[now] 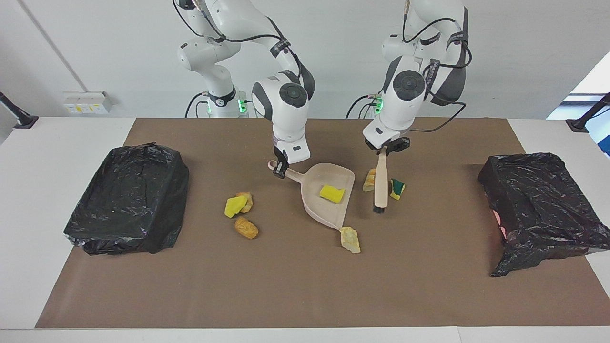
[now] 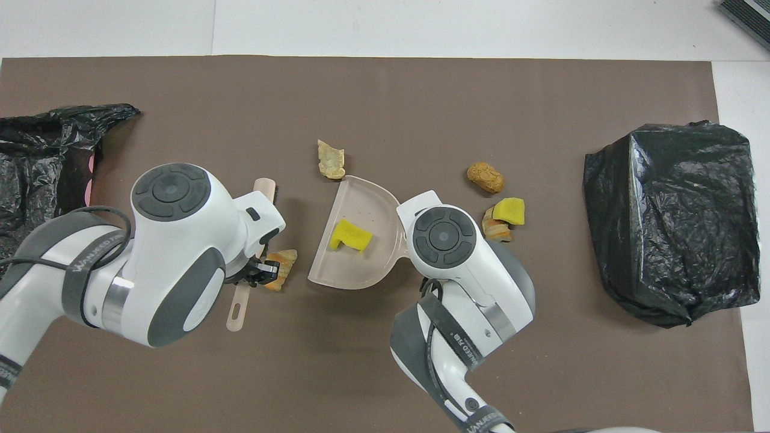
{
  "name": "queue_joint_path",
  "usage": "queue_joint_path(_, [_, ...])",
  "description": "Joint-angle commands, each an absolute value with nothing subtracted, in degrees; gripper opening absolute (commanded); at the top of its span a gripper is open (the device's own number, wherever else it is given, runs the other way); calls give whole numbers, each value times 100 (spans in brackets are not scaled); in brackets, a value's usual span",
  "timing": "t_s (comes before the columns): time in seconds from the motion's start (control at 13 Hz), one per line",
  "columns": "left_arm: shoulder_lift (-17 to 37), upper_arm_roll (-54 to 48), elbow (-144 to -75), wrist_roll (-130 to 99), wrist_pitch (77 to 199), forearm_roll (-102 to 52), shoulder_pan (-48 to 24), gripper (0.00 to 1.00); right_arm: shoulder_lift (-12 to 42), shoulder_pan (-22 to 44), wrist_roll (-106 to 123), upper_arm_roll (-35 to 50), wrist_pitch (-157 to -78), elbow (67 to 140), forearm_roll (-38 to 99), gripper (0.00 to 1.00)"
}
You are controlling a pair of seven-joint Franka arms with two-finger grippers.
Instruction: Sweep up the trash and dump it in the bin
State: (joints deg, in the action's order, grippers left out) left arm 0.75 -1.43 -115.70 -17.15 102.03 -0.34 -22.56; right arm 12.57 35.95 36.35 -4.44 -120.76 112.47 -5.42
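One yellow sponge piece [image 1: 332,193] lies in the dustpan [image 1: 318,205]. Right gripper [image 1: 280,167] jaws grasp its handle; left gripper [image 1: 384,150] jaws grasp the brush [image 1: 381,183].

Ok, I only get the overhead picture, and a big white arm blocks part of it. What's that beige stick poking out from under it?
Observer: A hand brush. The left pincer grips its handle, and the dark bristles are held up above the brown mat.
Operator: Any scraps hidden under that arm?
Observer: Yes, a green-backed sponge piece lies right beside the brush, toward the left arm's end.
Operator: And the other arm?
Observer: The right pincer is shut on the handle of the dustpan.
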Motion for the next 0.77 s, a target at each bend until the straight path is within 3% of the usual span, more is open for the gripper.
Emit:
queue_joint_path(0.0, [-534, -167, -12214, -2450, 9994, 209, -1943, 0, 1151, 3445, 4200, -413, -12366, 11426, -668, 0])
queue_joint_path(0.31, [-1413, -185, -13664, -3848, 10677, 554, -1732, 0, 1160, 3481, 4324, -413, -12375, 11461, -668, 0])
queue_joint_path(0.69, [-1232, -229, -14142, -4852, 11302, 440, -2203, 0, 1160, 3463, 4254, -404, -12384, 11461, -668, 0])
